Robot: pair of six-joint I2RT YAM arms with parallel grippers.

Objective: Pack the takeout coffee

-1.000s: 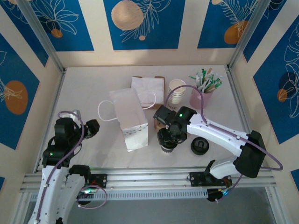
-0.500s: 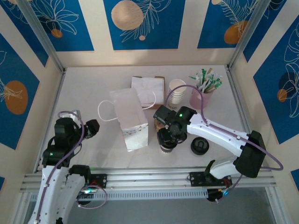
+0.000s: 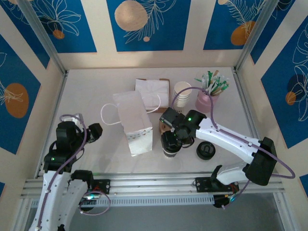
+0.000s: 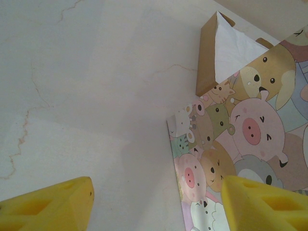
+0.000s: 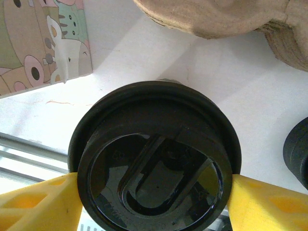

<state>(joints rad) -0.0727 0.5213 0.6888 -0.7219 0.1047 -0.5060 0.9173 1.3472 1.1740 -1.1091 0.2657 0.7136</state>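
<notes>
Nearest me on the left, my left pincer (image 4: 155, 204) hangs over the pale desk (image 3: 91, 86) with its yellow foam pads (image 4: 48, 204) spread wide and nothing between them. Just beyond it lies the white paper gift bag with a cartoon-animal print (image 3: 134, 122), standing upright, its white cord handle (image 3: 107, 115) looped out from its upper rim towards the left. I cannot see into the bag from here.

To the right of the bag's near end, my right pincer (image 5: 154, 204) is pinching the small dark takeout coffee cup (image 5: 154, 154), one yellow pad against each side just under its round black plastic lid. In the overhead view the takeout coffee cup (image 3: 171, 147) sits close beside the bag, outside it, with the right pincer (image 3: 172, 142) straight above. The lid closes it, so the contents are hidden. A loose round black lid (image 3: 205, 151) lies on the desk just to its right.

Just behind the cup is the brown moulded pulp cup carrier (image 5: 216, 17), mostly covered by the arm from above.

Farther back, a flat white paper packet with a brown edge (image 3: 153, 91) lies behind the bag. To its right stands the stack of white paper cups (image 3: 182, 95), nested one in another, and beside that a pink cup (image 3: 207, 102) holds a bunch of green-and-white sticks (image 3: 212, 83).
</notes>
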